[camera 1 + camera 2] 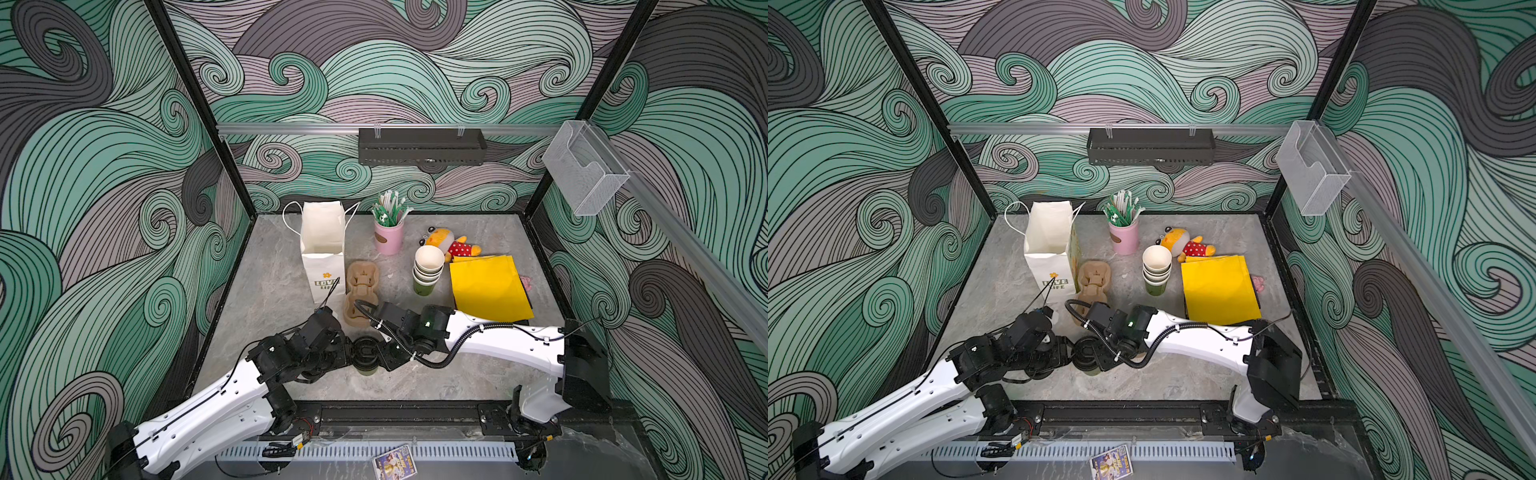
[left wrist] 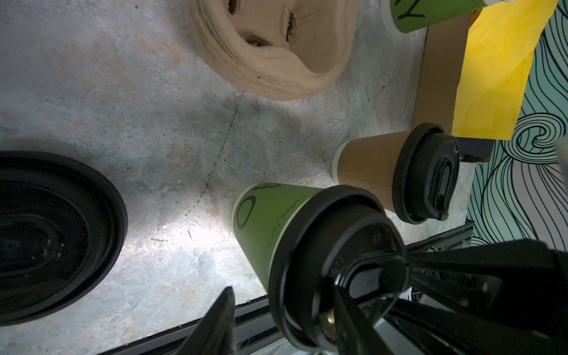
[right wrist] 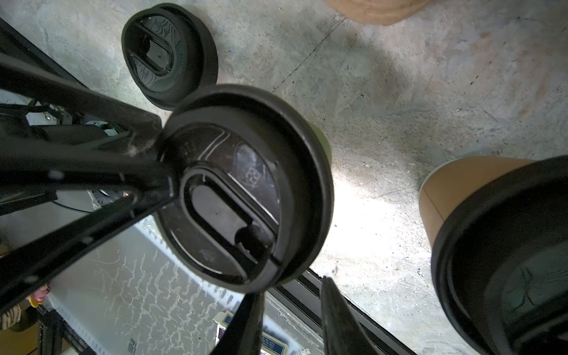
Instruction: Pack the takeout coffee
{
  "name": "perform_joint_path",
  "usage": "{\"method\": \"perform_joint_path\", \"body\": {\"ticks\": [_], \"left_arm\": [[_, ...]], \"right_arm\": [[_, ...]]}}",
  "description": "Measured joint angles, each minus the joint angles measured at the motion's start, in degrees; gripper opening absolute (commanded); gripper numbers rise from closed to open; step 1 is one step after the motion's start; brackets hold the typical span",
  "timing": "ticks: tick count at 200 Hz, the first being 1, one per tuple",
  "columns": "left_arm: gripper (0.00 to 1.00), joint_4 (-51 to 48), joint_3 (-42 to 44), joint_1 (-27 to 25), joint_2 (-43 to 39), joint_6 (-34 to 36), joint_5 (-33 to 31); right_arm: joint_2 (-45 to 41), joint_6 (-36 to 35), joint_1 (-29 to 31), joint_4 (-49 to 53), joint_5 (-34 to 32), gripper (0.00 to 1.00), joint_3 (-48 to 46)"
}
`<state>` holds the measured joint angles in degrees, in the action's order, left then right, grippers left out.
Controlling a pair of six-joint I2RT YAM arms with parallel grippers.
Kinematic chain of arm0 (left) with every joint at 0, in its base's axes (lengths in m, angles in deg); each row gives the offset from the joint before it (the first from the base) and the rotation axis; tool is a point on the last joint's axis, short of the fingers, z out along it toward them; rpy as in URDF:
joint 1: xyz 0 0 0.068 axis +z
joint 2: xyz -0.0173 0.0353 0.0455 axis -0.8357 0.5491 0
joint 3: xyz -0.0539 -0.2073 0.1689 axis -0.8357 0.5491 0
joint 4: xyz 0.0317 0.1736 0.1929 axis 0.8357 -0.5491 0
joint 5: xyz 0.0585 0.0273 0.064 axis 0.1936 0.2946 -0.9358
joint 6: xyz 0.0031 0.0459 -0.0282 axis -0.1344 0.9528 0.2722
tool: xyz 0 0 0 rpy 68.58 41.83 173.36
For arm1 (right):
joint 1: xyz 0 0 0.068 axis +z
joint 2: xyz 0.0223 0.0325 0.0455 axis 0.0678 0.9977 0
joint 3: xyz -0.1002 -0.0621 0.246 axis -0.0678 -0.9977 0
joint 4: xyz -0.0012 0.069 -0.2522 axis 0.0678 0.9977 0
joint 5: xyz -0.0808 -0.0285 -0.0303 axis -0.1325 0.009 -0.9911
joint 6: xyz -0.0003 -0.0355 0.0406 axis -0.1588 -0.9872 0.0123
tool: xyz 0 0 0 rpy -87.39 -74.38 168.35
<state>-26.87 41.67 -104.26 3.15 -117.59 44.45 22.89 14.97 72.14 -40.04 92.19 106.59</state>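
The takeout coffee is two lidded cups. The green cup (image 1: 365, 368) (image 2: 270, 224) stands near the table's front with its black lid (image 3: 246, 190) on. My left gripper (image 1: 347, 353) (image 2: 282, 295) is open across the lid's edge, with one finger over the lid top and the other clear of the cup wall. My right gripper (image 1: 384, 353) (image 3: 293, 285) is open too, one fingertip against the lid's rim. The brown cup (image 2: 368, 166) (image 3: 461, 190) stands lidded beside it and is hidden under my right arm in both top views.
A pulp cup carrier (image 1: 360, 291) lies beside a white paper bag (image 1: 324, 249). A loose black lid (image 3: 169, 55) lies by my left gripper. Further back are stacked lidless cups (image 1: 428, 270), a pink straw cup (image 1: 389, 232), a plush toy (image 1: 451, 245) and a yellow sheet (image 1: 488, 286).
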Motion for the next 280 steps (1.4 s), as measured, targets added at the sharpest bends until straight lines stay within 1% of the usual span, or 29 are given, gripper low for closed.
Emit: {"method": "perform_joint_path", "body": {"ticks": [108,152,161,184,207,237,280], "left_arm": [[0.51,0.0,0.0,0.3,0.1,0.2,0.2],[0.5,0.1,0.0,0.3,0.1,0.3,0.2],[0.49,0.2,0.0,0.3,0.1,0.4,0.2],[0.49,0.2,0.0,0.3,0.1,0.5,0.2],[0.49,0.3,0.0,0.3,0.1,0.6,0.3],[0.48,0.9,0.3,0.3,0.0,0.6,0.8],[0.48,1.0,0.3,0.3,0.0,0.6,1.0]], "right_arm": [[2.0,-0.1,0.8,3.4,-1.7,0.32,2.9],[0.3,-1.0,0.9,2.7,-1.6,0.32,2.5],[-0.7,-1.1,0.5,2.6,-1.5,0.31,2.5],[-3.8,-0.8,-1.3,1.7,-1.6,0.26,2.1],[-5.1,0.3,-4.0,0.9,-2.6,0.24,1.7],[-3.0,1.9,-5.6,-0.3,-3.3,0.19,1.8],[1.7,3.7,-5.7,-0.9,-2.9,0.19,2.0]]}}
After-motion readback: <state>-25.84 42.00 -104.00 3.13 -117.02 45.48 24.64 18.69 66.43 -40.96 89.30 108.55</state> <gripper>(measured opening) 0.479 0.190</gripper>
